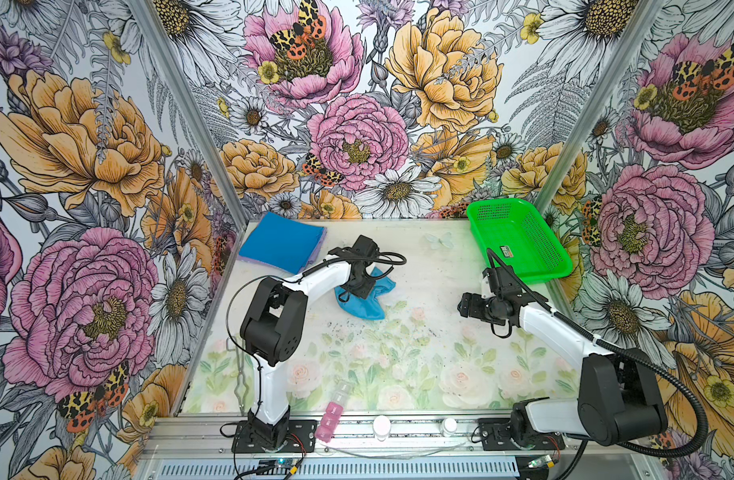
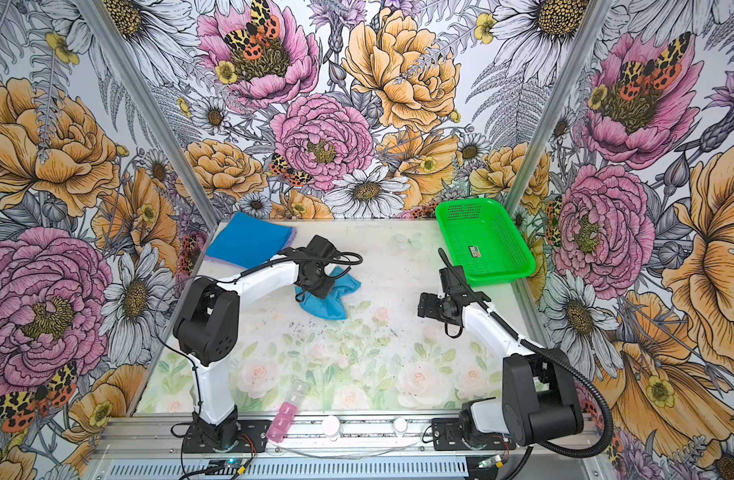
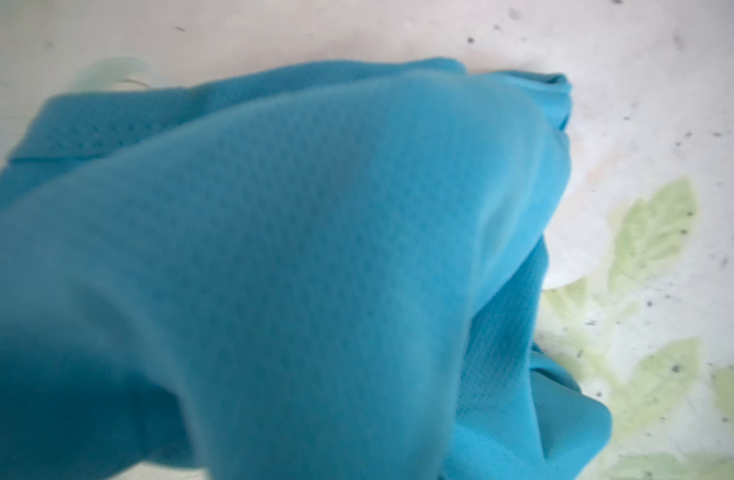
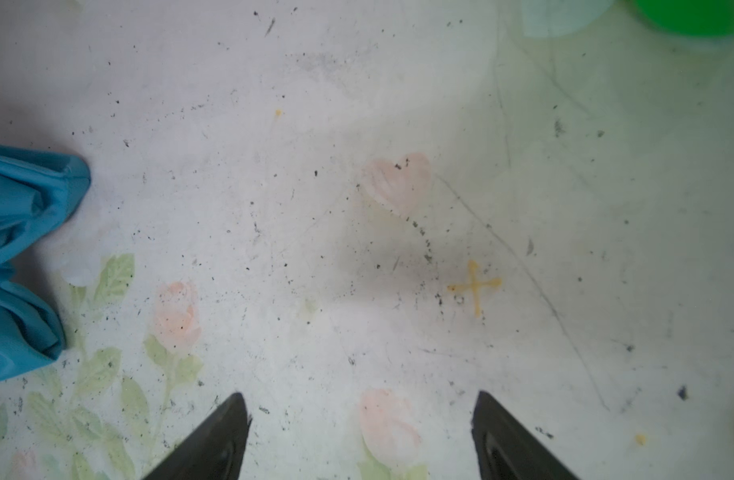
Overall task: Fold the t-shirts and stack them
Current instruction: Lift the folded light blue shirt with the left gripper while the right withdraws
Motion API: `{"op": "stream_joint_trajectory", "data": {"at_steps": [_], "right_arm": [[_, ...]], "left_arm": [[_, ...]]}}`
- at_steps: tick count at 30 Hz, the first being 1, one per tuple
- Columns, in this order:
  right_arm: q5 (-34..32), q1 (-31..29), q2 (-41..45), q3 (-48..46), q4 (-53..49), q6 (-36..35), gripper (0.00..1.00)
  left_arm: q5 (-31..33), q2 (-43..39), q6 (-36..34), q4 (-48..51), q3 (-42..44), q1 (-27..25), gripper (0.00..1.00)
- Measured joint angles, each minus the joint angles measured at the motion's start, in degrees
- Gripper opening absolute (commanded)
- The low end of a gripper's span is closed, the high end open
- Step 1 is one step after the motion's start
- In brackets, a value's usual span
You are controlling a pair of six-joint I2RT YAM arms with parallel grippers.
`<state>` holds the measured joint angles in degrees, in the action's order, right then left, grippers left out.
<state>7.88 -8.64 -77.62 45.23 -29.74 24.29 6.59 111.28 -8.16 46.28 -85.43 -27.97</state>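
Our left fingers (image 1: 358, 287) clench the crumpled teal t-shirt (image 1: 367, 306) near the middle of the table (image 1: 419, 270), the cloth bunched up against the wrist camera. Our right fingers (image 4: 226, 434) hang spread wide, well apart from that shirt. The folded blue and lavender stack (image 1: 280, 243) lies in the far left corner.

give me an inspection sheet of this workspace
surface: pale floral-print table top, scuffed with dark specks
job's things: crumpled teal-blue cloth t-shirt mid-table; deep blue folded shirt stacked on a lavender folded shirt, far-left corner
clutter: green plastic mesh basket far right, no shirts inside; pink plastic pill organiser and two white-capped bottles at the front rail
end effectors: left end effector down in the teal shirt, apparently shut on it; right end effector open over bare table
cables: black cable loop over left wrist; black corrugated conduit along right arm
surroundings: flowered wallpaper panels on three sides
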Motion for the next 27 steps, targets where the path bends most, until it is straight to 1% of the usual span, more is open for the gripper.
{"op": "stream_joint_trajectory", "data": {"at_steps": [6, 13, 16, 19, 22, 27], "right_arm": [[0.4, 0.1, 0.0, 0.0, -0.1, -0.4, 0.86], [0.4, 0.4, 0.0, -0.5, -0.1, -1.2, 0.86], [0.4, 0.6, -0.1, -0.9, -0.2, -1.3, 0.86], [0.4, 0.8, -0.3, -0.9, -0.2, -1.5, 0.86], [0.4, 0.9, -0.9, -0.9, -0.2, -1.5, 0.86], [0.4, 0.9, -1.0, -0.9, -0.3, -1.5, 0.86]], "left_arm": [[-0.3, -0.5, -5.0, 0.5, -4.8, 7.8, 0.00], [-3.4, 0.7, -15.0, 1.0, -12.5, 17.1, 0.00], [-4.5, 2.9, -19.5, 0.9, -16.7, 22.2, 0.00], [-4.6, 5.8, -23.8, 0.9, -20.2, 26.1, 0.00], [-5.6, 9.5, -27.3, 0.9, -23.6, 28.7, 0.00], [-10.4, 14.2, -32.6, 1.3, -27.7, 32.0, 0.00]]}}
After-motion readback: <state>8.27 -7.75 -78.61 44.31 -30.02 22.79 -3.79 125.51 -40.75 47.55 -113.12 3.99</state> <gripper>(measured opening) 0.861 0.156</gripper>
